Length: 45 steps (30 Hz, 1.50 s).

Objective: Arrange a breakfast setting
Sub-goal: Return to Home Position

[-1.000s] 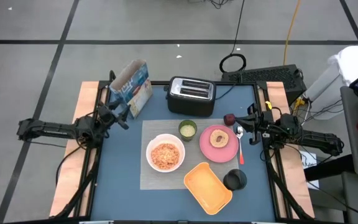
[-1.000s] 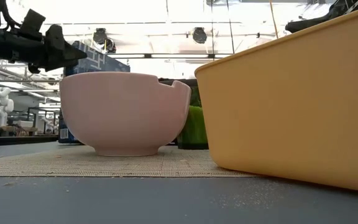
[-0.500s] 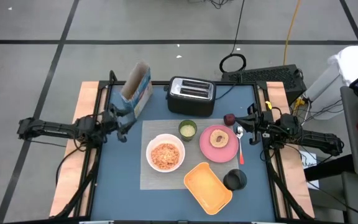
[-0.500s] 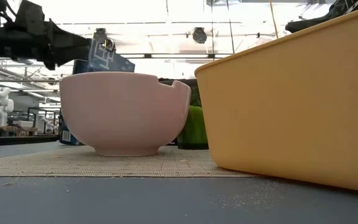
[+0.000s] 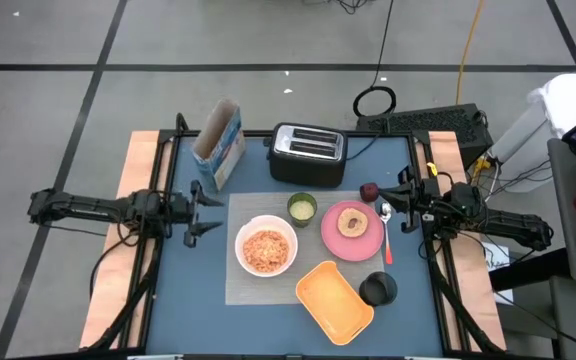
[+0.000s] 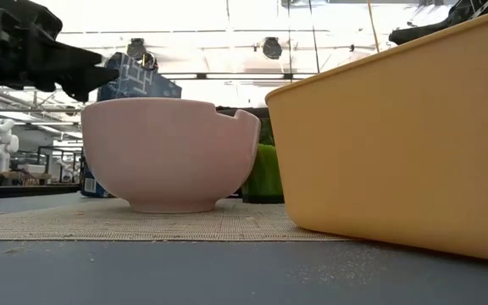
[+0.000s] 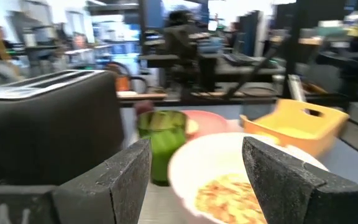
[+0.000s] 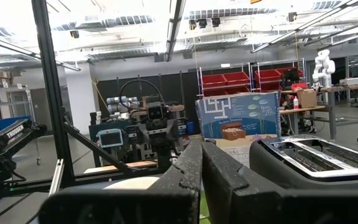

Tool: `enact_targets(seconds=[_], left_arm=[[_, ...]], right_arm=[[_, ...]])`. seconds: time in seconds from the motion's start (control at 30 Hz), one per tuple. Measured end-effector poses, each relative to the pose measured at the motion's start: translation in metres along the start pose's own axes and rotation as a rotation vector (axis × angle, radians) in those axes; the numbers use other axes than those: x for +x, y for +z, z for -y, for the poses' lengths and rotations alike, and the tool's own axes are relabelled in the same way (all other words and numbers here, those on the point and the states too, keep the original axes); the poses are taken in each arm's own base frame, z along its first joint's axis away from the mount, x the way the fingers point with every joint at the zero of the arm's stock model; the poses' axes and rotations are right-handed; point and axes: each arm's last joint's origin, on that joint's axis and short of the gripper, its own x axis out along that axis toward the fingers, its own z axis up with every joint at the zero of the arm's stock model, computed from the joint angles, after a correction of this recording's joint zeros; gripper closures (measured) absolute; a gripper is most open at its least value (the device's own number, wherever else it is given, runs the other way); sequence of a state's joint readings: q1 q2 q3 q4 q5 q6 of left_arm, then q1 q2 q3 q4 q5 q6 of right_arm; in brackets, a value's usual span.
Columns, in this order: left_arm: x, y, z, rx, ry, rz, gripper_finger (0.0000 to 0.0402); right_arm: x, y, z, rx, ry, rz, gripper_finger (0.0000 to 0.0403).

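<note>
Most looks laid: white round bowl (image 5: 238, 248), small pale-green cup (image 5: 301, 207) and pink round plate (image 5: 353, 249) with its round toasted bread piece (image 5: 350, 221) sit on the grey rectangular placemat (image 5: 246, 287). The left gripper (image 5: 208, 212), fingers apart and empty, hovers beside it; the right gripper (image 5: 400, 205), fingers together, waits opposite. The spoon still remains, I'd say.

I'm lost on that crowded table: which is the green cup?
Find the black toaster at the table's back. Right before it, on the grey mat, stands the cup: small and pale green, unlike the white bowl and pink plate beside it.
</note>
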<state>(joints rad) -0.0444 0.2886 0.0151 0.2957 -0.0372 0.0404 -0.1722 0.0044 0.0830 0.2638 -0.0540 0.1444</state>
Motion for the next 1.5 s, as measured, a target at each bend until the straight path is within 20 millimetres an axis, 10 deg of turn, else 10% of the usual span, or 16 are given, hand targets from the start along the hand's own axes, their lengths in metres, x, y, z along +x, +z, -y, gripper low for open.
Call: enact_targets(seconds=[0.67,1.5], left_arm=[[0.0,-0.003,0.003,0.043,-0.113,-0.029,0.0144],[0.0,-0.003,0.003,0.082,-0.109,-0.027,0.0144]], right_arm=[[-0.005,-0.031,0.004,-0.112,-0.029,-0.327,0.0401],[-0.006,-0.032,0.004,-0.163,-0.019,-0.341,0.0401]])
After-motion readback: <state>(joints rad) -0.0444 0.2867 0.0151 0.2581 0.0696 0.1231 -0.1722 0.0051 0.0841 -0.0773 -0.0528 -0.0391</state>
